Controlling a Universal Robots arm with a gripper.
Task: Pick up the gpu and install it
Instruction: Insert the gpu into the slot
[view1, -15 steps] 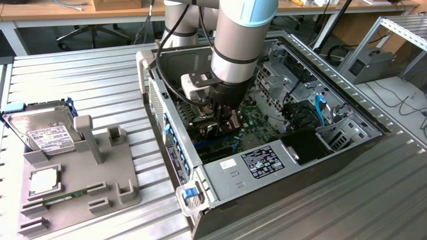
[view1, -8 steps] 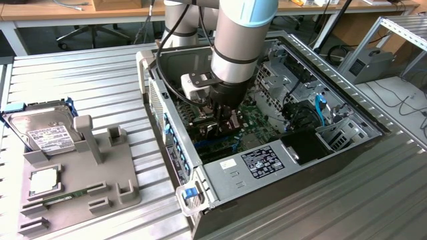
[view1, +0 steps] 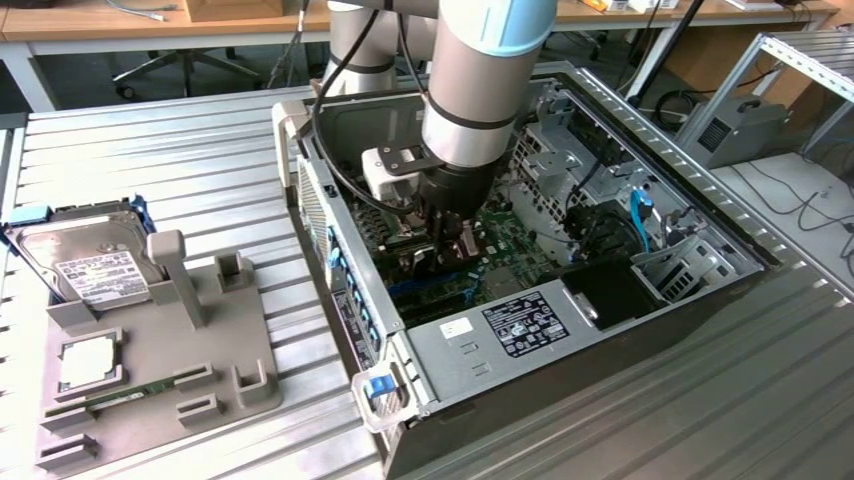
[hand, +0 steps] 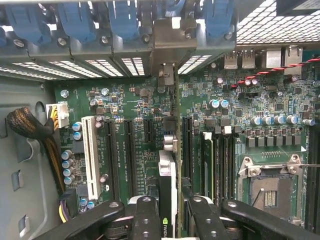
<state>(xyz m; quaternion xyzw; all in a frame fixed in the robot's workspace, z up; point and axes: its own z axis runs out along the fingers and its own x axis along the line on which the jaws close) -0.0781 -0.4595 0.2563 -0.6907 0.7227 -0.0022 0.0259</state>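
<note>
We see the arm (view1: 474, 90) reaching down from the top of the exterior view into the open case (view1: 641, 350), which lies on its side at centre frame on a ribbed metal table (view1: 174, 160). The gripper (view1: 454, 235) is deep inside, just above the motherboard (view1: 514, 250). In the wrist view the gripper (hand: 172, 212) is closed partway and clamps the gpu (hand: 166, 170): one black finger (hand: 145, 217) presses each face of the card. We see the card edge-on, upright over the motherboard (hand: 125, 100). It runs parallel to the long black slots, with the white slot (hand: 90, 155) well off to one side and the CPU socket (hand: 270, 190) off to the other. Its far end points at the rear wall, where a row of blue latches (hand: 122, 20) sits above the slot openings. We cannot tell whether its lower edge is touching a slot. A braided cable bundle (hand: 30, 127) lies by the case wall beyond the white slot. At the lower left of the exterior view a grey tray (view1: 240, 370) holds a hard drive (view1: 87, 270) leaning at its upper end, a silver chip (view1: 87, 362) below it and a RAM stick (view1: 134, 392) near the bottom edge.
</note>
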